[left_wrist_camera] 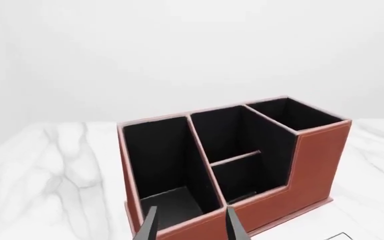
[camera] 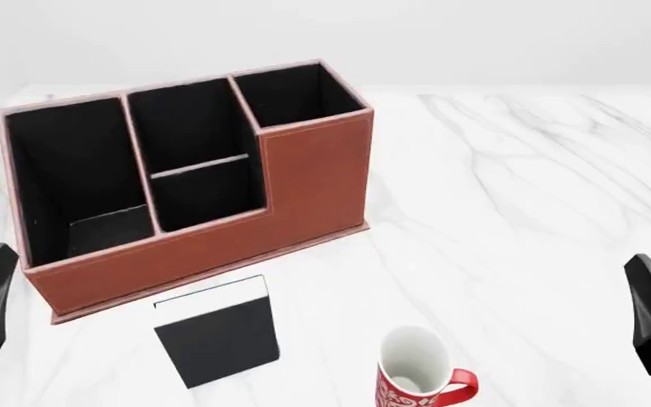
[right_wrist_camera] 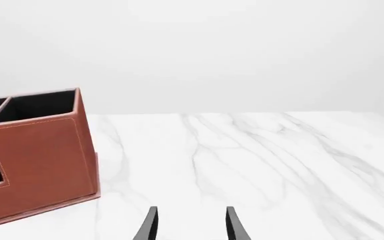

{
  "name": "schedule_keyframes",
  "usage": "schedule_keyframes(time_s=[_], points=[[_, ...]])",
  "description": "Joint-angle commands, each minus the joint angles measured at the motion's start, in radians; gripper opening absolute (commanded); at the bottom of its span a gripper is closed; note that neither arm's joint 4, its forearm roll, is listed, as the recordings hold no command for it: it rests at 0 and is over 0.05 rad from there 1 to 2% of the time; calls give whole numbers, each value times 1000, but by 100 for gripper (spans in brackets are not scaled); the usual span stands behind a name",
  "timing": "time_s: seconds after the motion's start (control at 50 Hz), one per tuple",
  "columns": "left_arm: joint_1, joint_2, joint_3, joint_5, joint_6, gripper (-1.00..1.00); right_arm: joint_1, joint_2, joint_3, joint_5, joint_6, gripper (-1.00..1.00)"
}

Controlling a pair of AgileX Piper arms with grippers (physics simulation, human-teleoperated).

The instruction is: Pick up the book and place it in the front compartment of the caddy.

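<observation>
On the white marble-patterned table (camera: 507,195), toward the left of the front view, stands the reddish-brown leather-look caddy (camera: 314,178) with pale stitching and black lining, set at a slight angle. It has a tall cell at its right end, a middle section split by a low divider into a rear and a front part, and a wide cell at its left end; a flat dark panel rests in the bottom of that left cell, and whether it is part of the lining or a loose item cannot be told. The other cells show only black lining. Just in front of the caddy's low front wall, standing upright on the table and apart from it, is the thin black rectangular book (camera: 218,335), with its white page edge along the top. To the right of the book, near the front view's lower edge, stands a red-and-white mug (camera: 416,377), upright, its base cut off by the frame. The left gripper (left_wrist_camera: 190,226) points at the caddy's near left corner, its two dark fingers spread with nothing between them; the right gripper (right_wrist_camera: 189,225) is likewise spread over bare marble, holding nothing. Only the fingertips show in each wrist view, and the front view catches just dark arm parts at both edges.
</observation>
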State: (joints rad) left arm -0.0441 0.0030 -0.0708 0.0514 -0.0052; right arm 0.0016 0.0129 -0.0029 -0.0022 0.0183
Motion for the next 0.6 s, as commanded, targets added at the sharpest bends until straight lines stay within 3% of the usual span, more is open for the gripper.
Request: schedule_keyframes(time_s=[0.02,0.08,0.2,0.24,0.28,0.3,0.32,0.44,0.5,0.6], points=[[-17,0,-97,88,16,100,0,-1,0,1,-2,100],[-28,0,-142,143,53,100,0,-1,0,1,-2,100],[-129,93,-266,200,159,100,0,-1,0,1,-2,100],[-185,181,-298,218,171,100,0,-1,0,1,-2,100],[-248,154,-321,245,267,100,0,-1,0,1,-2,100],[-262,186,-348,258,244,100,0,-1,0,1,-2,100],[-297,210,-381,272,291,100,0,-1,0,1,-2,100],[-345,299,-464,312,386,100,0,-1,0,1,-2,100],[-390,331,-552,370,384,100,0,-1,0,1,-2,100],[-465,401,-636,445,480,100,0,-1,0,1,-2,100]])
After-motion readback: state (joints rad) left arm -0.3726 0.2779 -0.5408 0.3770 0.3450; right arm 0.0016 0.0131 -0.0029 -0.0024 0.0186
